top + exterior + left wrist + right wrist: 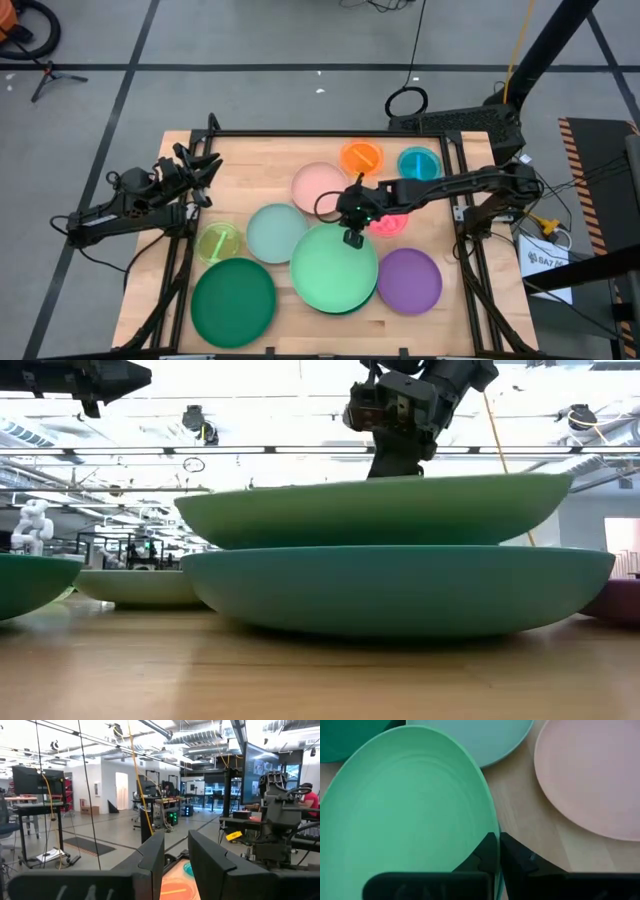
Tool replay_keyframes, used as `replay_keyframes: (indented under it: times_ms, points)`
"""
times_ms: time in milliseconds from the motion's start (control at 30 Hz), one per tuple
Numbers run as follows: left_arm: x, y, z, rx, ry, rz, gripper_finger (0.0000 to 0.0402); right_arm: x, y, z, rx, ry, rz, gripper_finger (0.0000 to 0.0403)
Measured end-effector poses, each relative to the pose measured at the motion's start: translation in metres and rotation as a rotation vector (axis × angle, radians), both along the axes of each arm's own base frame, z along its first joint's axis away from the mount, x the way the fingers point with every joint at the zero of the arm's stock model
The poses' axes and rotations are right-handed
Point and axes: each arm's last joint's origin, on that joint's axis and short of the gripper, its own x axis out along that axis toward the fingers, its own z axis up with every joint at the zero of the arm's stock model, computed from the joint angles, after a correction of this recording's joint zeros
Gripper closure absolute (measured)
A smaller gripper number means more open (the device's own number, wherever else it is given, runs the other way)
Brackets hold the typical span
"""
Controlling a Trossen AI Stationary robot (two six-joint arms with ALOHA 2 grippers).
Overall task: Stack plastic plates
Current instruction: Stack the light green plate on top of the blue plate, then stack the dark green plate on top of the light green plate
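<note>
The right gripper (352, 237) pinches the far rim of a large light green plate (334, 268), its jaws clamped on the edge, as the plate sits atop a teal plate (400, 588) near the middle of the wooden tabletop (300, 325). Around the pair lie a dark green plate (233, 301) at near left, a purple plate (409, 281) to the right, a mint plate (275, 232), a pink plate (317, 186), and small orange (361, 156) and teal ones at the far side. The left gripper (205, 168) waits raised over the tabletop's far left corner, jaws slightly apart
</note>
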Motion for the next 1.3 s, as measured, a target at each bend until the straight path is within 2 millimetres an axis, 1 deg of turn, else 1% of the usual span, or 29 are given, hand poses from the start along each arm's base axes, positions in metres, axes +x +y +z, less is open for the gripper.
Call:
replay_keyframes:
  times_ms: [867, 967, 1300]
  points:
    - [-0.0011, -0.0002, 0.0036, 0.038, -0.023, 0.01, 0.0307, -0.0001, 0.0004, -0.0018, 0.001, 0.008, 0.0, 0.038]
    - [-0.0011, -0.0002, 0.0037, 0.038, -0.024, 0.01, 0.0307, -0.0001, 0.0004, -0.0018, 0.006, 0.008, -0.008, 0.0365]
    - [-0.0012, -0.0002, 0.0041, 0.038, -0.028, 0.011, 0.0307, -0.0007, 0.0001, -0.0022, 0.017, 0.017, -0.03, 0.0289]
